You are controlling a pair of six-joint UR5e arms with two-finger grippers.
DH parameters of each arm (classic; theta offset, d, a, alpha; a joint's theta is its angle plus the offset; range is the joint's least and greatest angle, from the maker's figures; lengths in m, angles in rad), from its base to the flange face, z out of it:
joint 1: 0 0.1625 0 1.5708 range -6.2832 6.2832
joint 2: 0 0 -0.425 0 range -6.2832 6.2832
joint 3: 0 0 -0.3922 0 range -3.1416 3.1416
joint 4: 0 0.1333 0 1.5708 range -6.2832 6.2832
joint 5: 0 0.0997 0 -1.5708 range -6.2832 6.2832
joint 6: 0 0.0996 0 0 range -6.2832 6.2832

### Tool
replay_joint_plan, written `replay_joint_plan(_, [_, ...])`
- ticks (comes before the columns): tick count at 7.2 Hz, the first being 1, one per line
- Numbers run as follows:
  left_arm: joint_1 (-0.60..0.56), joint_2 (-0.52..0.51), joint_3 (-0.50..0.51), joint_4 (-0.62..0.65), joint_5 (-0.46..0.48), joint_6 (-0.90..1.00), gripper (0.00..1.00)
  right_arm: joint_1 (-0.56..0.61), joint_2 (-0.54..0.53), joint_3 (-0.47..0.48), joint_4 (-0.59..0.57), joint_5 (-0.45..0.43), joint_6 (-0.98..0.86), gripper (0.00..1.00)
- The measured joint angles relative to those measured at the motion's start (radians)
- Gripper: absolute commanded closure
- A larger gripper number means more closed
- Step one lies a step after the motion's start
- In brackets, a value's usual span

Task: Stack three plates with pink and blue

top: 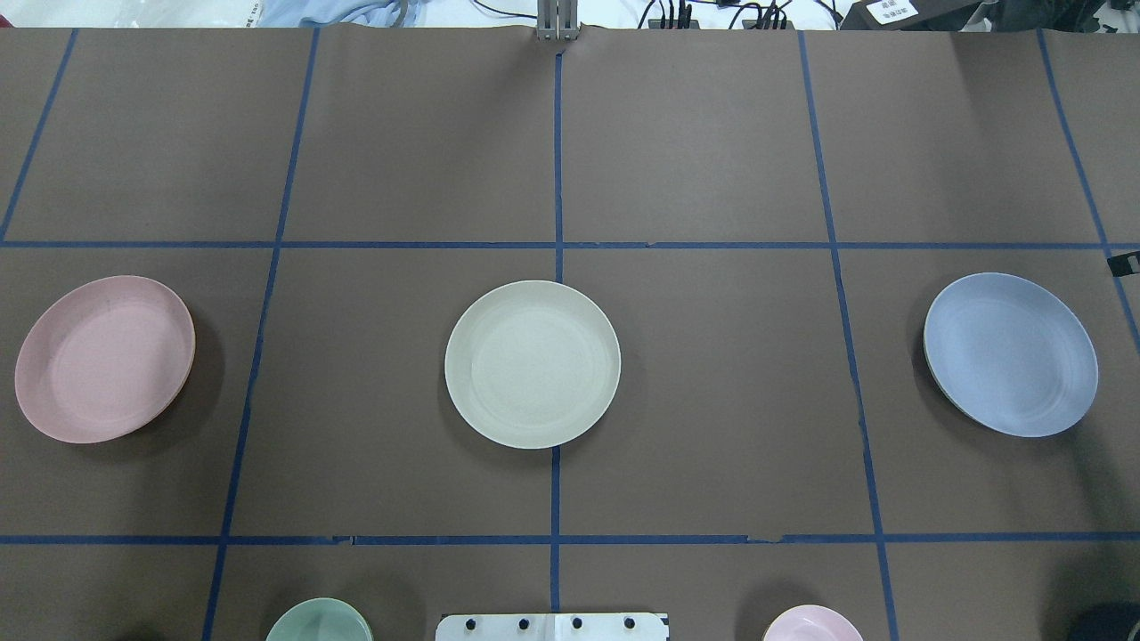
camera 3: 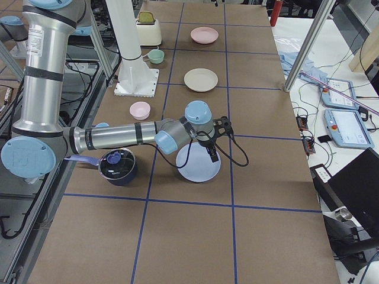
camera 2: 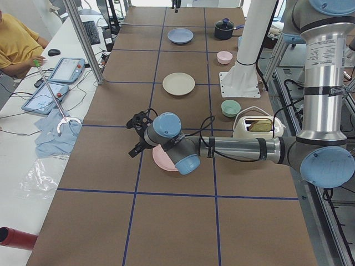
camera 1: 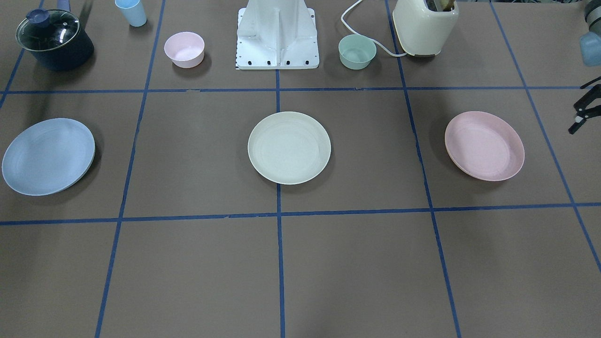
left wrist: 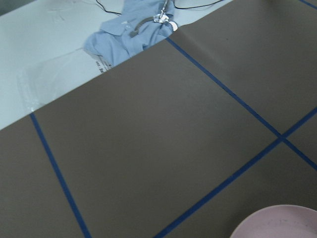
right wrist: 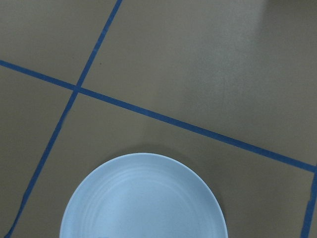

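Observation:
Three plates lie apart in a row on the brown table. The cream plate point(camera 1: 289, 147) point(top: 533, 363) is in the middle. The pale pink plate point(camera 1: 484, 145) point(top: 104, 358) is on my left side, and its edge shows in the left wrist view point(left wrist: 277, 223). The light blue plate point(camera 1: 48, 156) point(top: 1010, 353) point(right wrist: 143, 198) is on my right side. My left gripper point(camera 1: 580, 109) point(camera 2: 135, 137) hovers beside the pink plate, open and empty. My right gripper point(camera 3: 218, 141) hovers over the blue plate's far edge. Only a sliver of it shows overhead point(top: 1124, 263), but it is open.
Near the robot base point(camera 1: 277, 37) stand a small pink bowl point(camera 1: 184, 49), a green bowl point(camera 1: 357, 51), a cream toaster point(camera 1: 425, 26), a blue cup point(camera 1: 131, 11) and a dark lidded pot point(camera 1: 54, 40). An operator point(camera 2: 16, 44) sits beside the table.

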Motion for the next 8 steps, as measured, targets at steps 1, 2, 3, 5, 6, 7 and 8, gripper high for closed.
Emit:
replay_joint_plan(1, [0.090,0.044,0.023,-0.111,0.081,-0.144,0.00,-0.011,0.000,0.000,0.013,0.000,0.026,0.00])
replay_joint_plan(2, [0.191,0.075,0.051,-0.201,0.197,-0.278,0.00,-0.014,-0.001,0.000,0.019,0.000,0.035,0.00])
replay_joint_plan(3, [0.286,0.088,0.102,-0.274,0.325,-0.368,0.01,-0.016,-0.001,0.000,0.022,0.000,0.038,0.00])
replay_joint_plan(5, [0.390,0.089,0.190,-0.354,0.459,-0.456,0.19,-0.016,-0.001,0.000,0.024,0.002,0.039,0.00])
replay_joint_plan(6, [0.422,0.089,0.210,-0.366,0.492,-0.474,0.56,-0.016,-0.001,0.001,0.024,0.002,0.039,0.00])
replay_joint_plan(7, [0.451,0.089,0.220,-0.371,0.516,-0.481,0.98,-0.016,-0.001,0.001,0.024,0.002,0.039,0.00])
replay_joint_plan(8, [0.470,0.089,0.224,-0.373,0.526,-0.483,1.00,-0.016,-0.001,0.001,0.023,0.003,0.039,0.00])
